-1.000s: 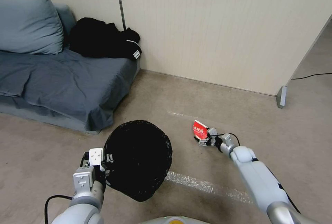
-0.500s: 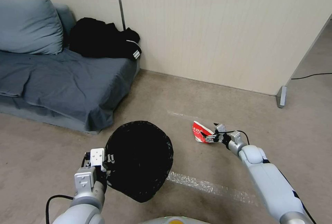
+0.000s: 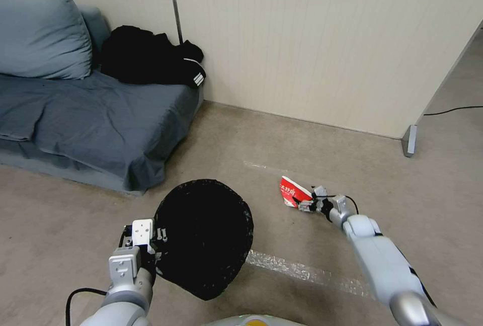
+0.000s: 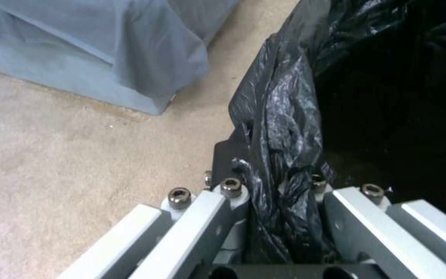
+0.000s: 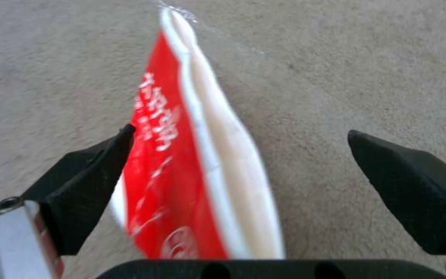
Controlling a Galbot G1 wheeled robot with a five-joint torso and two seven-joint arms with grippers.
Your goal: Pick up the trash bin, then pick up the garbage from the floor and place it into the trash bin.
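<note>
The trash bin (image 3: 204, 238), its black bag (image 4: 285, 128) folded over the rim, hangs tilted above the carpet at lower left. My left gripper (image 3: 146, 245) is shut on its near rim, with bag plastic bunched between the fingers (image 4: 218, 217). The garbage here is a flattened red-and-white paper cup (image 3: 292, 191) lying on the floor to the bin's right. My right gripper (image 3: 308, 202) is open and low at the cup. In the right wrist view the cup (image 5: 192, 170) lies between the two black fingertips (image 5: 91, 174), against one of them and well apart from the other.
A grey-blue sofa (image 3: 85, 119) with a cushion and a black garment (image 3: 151, 57) stands at left. A beige partition wall (image 3: 322, 39) runs behind, ending at a foot (image 3: 410, 141) on the right. Shiny tape strips (image 3: 302, 271) cross the carpet.
My right gripper has drawn back slightly from the cup's far side and now straddles the cup's near end, open. The cup shifted a little. The left gripper and bin moved slightly.
</note>
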